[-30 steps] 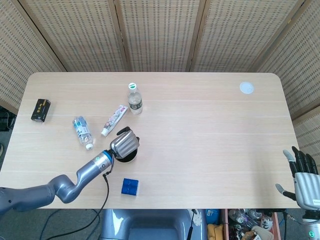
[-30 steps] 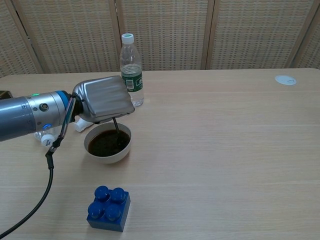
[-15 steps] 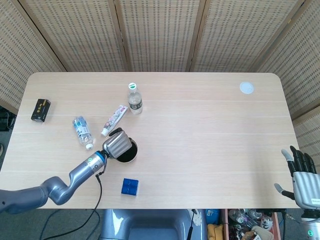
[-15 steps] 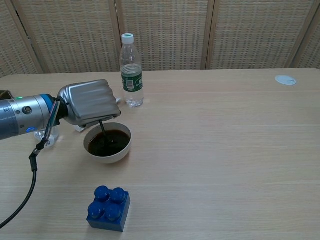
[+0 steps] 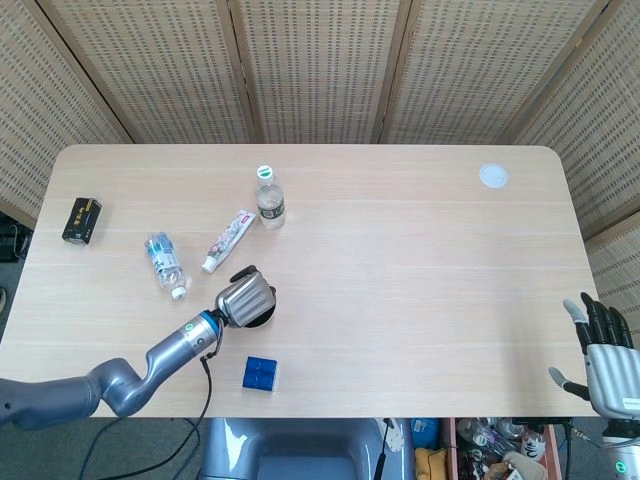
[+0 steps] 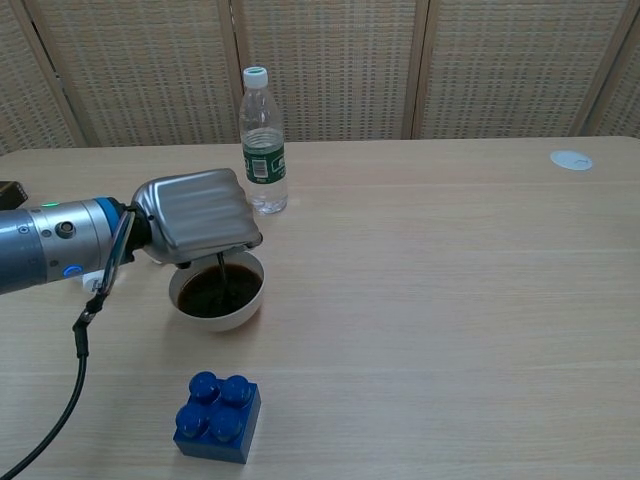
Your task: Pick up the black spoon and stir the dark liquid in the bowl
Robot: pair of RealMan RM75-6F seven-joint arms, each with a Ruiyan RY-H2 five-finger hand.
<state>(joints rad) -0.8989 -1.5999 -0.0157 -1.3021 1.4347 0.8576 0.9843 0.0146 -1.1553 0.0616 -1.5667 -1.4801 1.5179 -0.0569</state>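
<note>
Light wooden table (image 5: pixel 400 260) in front of me carries a white bowl of dark liquid (image 6: pixel 217 294) near my front edge, with a blue plastic building brick (image 6: pixel 216 417) just in front of it. Behind the bowl: an upright clear water bottle with a white cap (image 6: pixel 262 141), a white toothpaste tube (image 5: pixel 227 240) lying flat, and a small clear bottle (image 5: pixel 165 262) on its side. A black box (image 5: pixel 81 220) sits far left; a white round disc (image 5: pixel 493 176) far right corner.

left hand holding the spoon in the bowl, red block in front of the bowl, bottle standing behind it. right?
Not quite: the block is blue, not red, as the chest view shows. The rest holds: the left hand holds the spoon in the bowl, and the bottle stands behind it.
</note>
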